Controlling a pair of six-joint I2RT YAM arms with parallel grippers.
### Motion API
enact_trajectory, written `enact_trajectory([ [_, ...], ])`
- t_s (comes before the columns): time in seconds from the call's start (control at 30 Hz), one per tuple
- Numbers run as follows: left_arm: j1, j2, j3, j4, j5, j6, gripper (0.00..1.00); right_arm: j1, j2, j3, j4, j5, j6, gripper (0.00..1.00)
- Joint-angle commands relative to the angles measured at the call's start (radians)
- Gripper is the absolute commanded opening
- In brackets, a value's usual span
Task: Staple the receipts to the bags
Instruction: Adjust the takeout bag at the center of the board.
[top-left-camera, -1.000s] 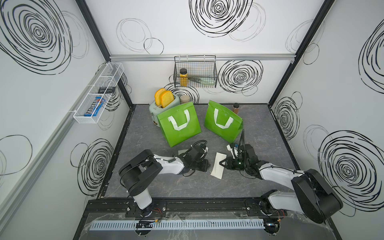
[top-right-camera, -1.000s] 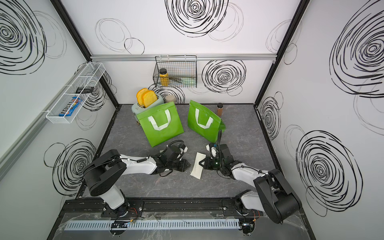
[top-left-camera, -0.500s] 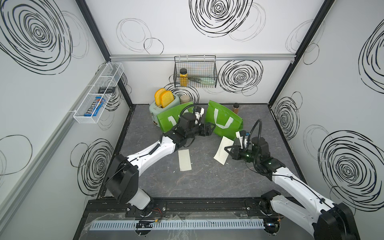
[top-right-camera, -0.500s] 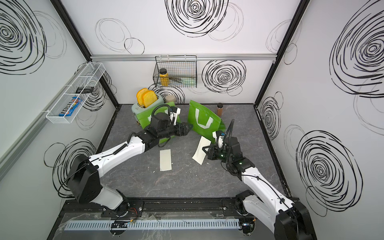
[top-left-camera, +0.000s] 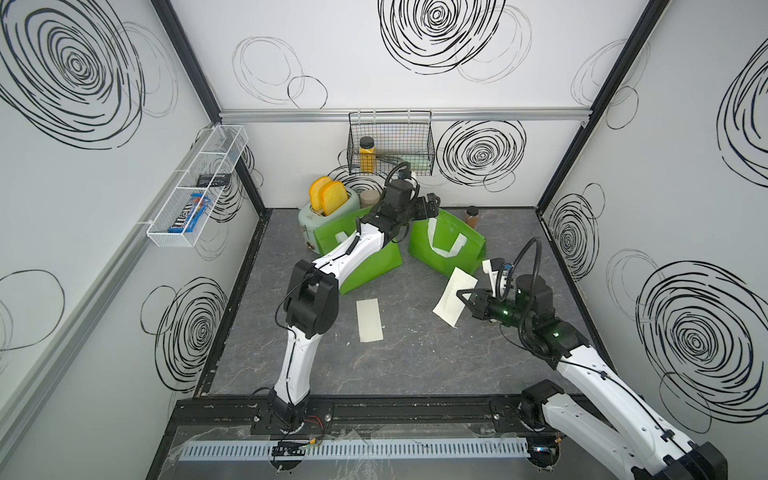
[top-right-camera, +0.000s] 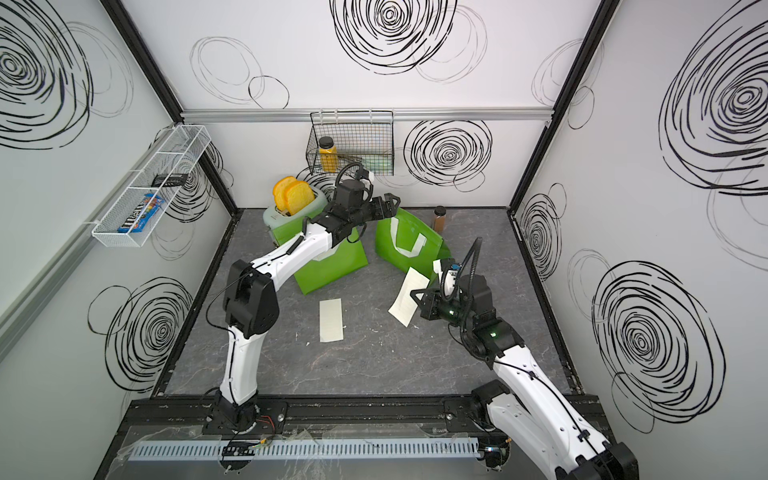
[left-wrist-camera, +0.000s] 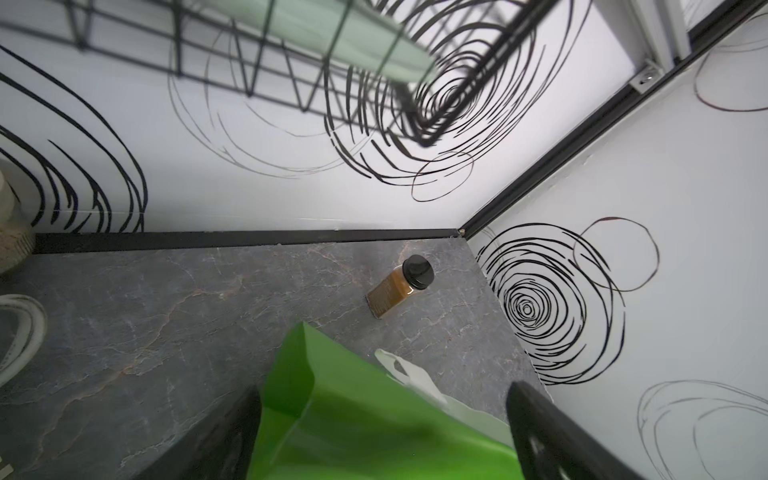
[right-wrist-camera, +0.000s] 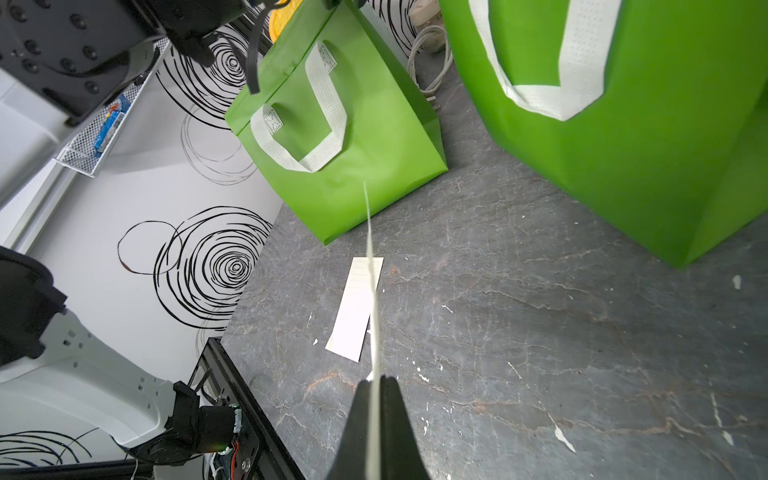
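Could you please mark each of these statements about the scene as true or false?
1. The right gripper is shut on a receipt. True.
2. Both receipts lie flat on the table. False: only the loose receipt lies on the table; the right gripper holds the other.
3. The left gripper is open at a green bag's top edge. True.
4. The toaster is empty. False: the toaster holds two toast slices.
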Motion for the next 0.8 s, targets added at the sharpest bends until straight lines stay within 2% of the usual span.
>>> enact_trajectory([
  [0.0,0.022,0.041,0.071,-0.02,0.009,-0.038,0.96,-0.007,-0.026,0.028,-0.052,0.023,-0.017,0.0],
  [0.1,0.029,0.034,0.037,0.055,0.13,-0.049,0.92,-0.019,-0.049,0.018,-0.06,0.046,-0.024,0.0],
  [0.2,0.019,-0.023,-0.058,0.116,0.217,-0.031,0.89,-0.055,-0.067,0.005,-0.064,0.033,-0.033,0.0],
  [0.4,-0.011,-0.2,-0.362,0.292,0.27,-0.069,0.83,-0.11,-0.062,-0.01,-0.057,-0.019,-0.046,0.0],
  [0.63,-0.093,-0.326,-0.536,0.323,0.266,-0.08,0.81,-0.136,-0.027,0.019,-0.07,-0.029,-0.085,0.0],
  [0.77,-0.124,-0.396,-0.626,0.327,0.226,-0.081,0.82,-0.153,0.006,0.052,-0.091,0.027,-0.108,0.0],
])
